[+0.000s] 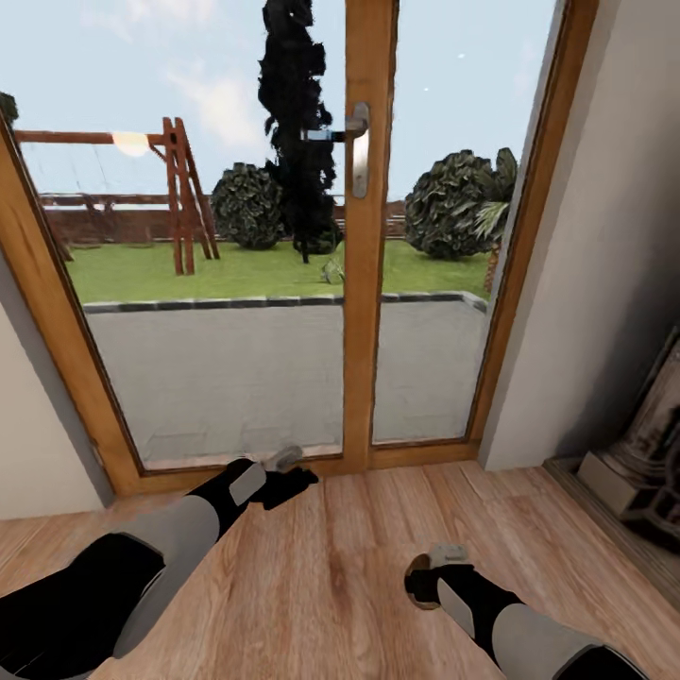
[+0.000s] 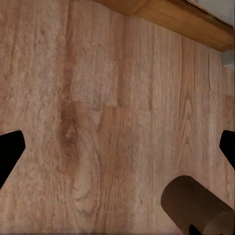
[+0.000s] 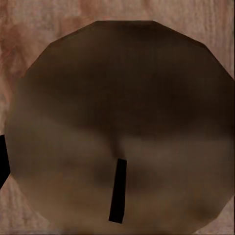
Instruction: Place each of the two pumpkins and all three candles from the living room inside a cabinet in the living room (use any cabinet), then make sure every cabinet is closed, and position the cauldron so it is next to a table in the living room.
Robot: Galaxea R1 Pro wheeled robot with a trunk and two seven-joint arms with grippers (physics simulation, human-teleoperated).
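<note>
A dark grey-brown candle [image 3: 122, 98] sits right under the right wrist camera, its round top and black wick facing the lens. In the head view my right gripper [image 1: 427, 574] hangs low over the wooden floor, shut on that candle [image 1: 416, 587]. The left wrist view catches the same candle [image 2: 193, 203] as a stubby cylinder above the floorboards. My left gripper [image 1: 297, 480] is held out near the door sill, open and holding nothing, its black fingers [image 2: 10, 152] far apart. Pumpkins, cabinet, cauldron and table are out of view.
A glazed wooden door [image 1: 366, 283] with a metal handle [image 1: 357, 151] stands close ahead, a garden behind it. Plain walls flank it on both sides. A pale carved stone piece [image 1: 642, 453] stands on a ledge at the right. Wood flooring [image 1: 321, 567] lies underfoot.
</note>
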